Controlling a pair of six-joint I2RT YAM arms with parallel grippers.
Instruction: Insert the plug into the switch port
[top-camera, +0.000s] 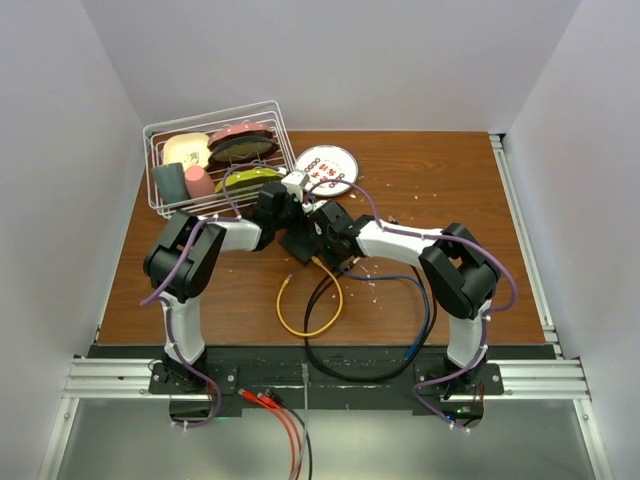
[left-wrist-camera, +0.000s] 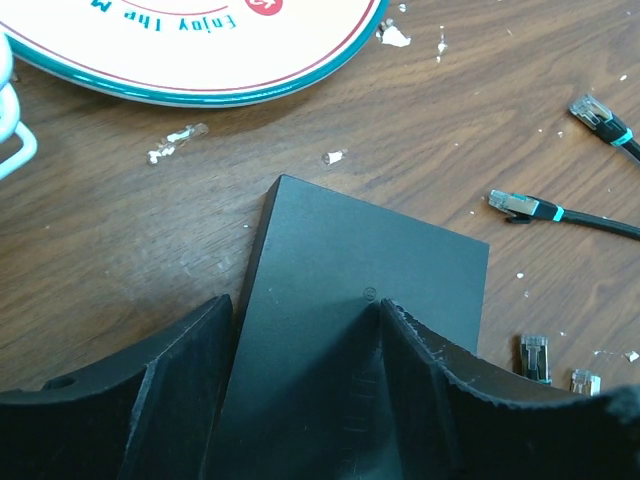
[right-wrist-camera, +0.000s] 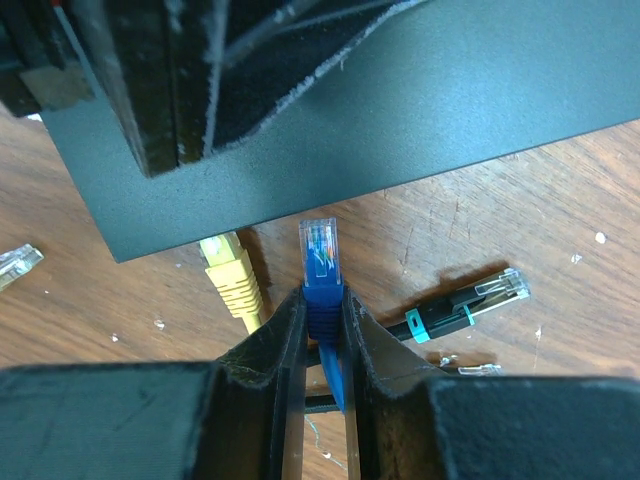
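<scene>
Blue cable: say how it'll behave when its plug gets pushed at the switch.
The clamped plug should stay stiff in the right gripper. The blue cable lies in loose curves, so it's probably floppy and trails. Its clear plastic tip may chip if it misses the switch.

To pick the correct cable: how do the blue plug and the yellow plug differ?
The blue plug is clamped in the right gripper; the yellow plug is held by nothing. The blue tip stops short of the black box; the yellow tip reaches its edge. Both point toward that box.
</scene>
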